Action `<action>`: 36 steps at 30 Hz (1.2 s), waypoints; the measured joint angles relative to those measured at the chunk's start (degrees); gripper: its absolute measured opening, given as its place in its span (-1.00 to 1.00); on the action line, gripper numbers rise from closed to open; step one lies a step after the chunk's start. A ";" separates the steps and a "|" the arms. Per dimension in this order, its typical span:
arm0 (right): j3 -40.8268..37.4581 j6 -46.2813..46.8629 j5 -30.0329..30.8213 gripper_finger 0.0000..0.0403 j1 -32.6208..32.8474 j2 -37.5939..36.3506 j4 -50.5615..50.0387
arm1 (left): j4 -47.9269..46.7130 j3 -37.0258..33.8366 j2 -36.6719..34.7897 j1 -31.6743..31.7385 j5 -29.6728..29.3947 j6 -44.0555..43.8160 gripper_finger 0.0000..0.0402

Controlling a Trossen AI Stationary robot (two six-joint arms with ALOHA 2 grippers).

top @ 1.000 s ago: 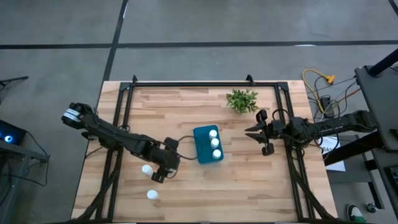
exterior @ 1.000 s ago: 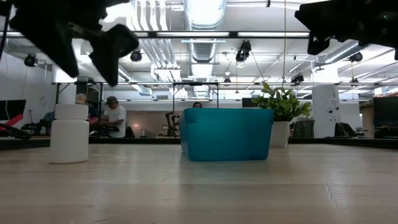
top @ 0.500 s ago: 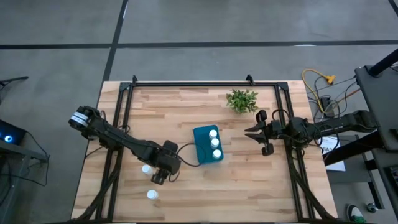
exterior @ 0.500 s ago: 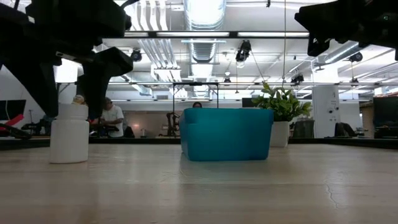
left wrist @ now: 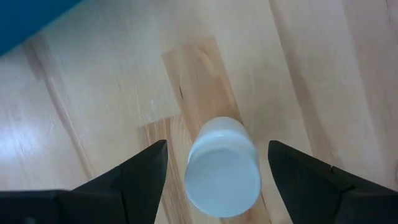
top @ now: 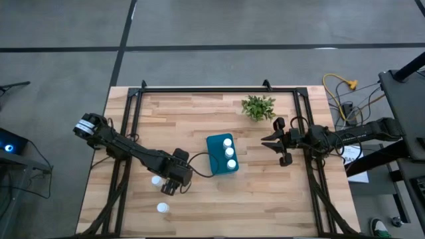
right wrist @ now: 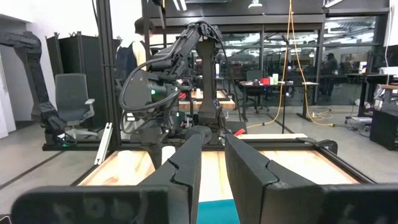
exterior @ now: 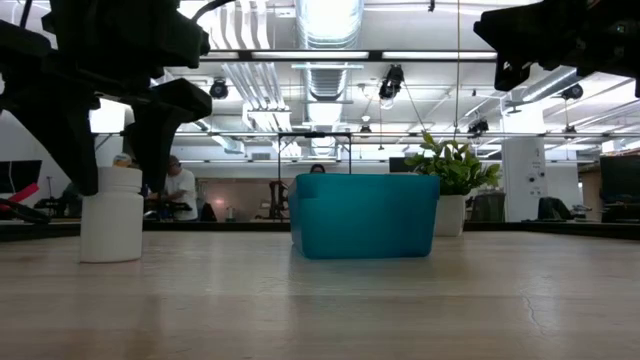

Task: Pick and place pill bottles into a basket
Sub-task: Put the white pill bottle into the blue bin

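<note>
1. The basket (top: 222,154) sits mid-table and holds three pill bottles (top: 230,153) in a row.
2. Three more bottles stand near the table's front-left: one (left wrist: 222,168) between the spread fingers of the left gripper (top: 168,188), ungrasped; one close by; another (top: 162,208) nearer the front edge.
3. The right gripper (top: 268,142) hovers near the right edge, fingers slightly parted, empty.

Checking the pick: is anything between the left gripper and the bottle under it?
Nothing visible. The left gripper hangs open over the upright pill bottle, one finger on each side, the basket's edge off to one side.
</note>
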 joint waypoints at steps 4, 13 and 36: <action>0.00 0.01 0.00 -0.68 -0.02 0.00 0.00 | -0.47 -0.07 0.00 0.00 0.02 0.00 0.30; 0.00 -0.01 0.00 -0.68 -0.02 0.00 0.00 | -1.33 -0.11 0.00 0.00 0.04 -0.93 0.11; 0.00 -0.15 0.04 -0.69 -0.02 0.00 -0.72 | -1.58 3.84 -0.37 0.62 -0.13 3.78 -0.29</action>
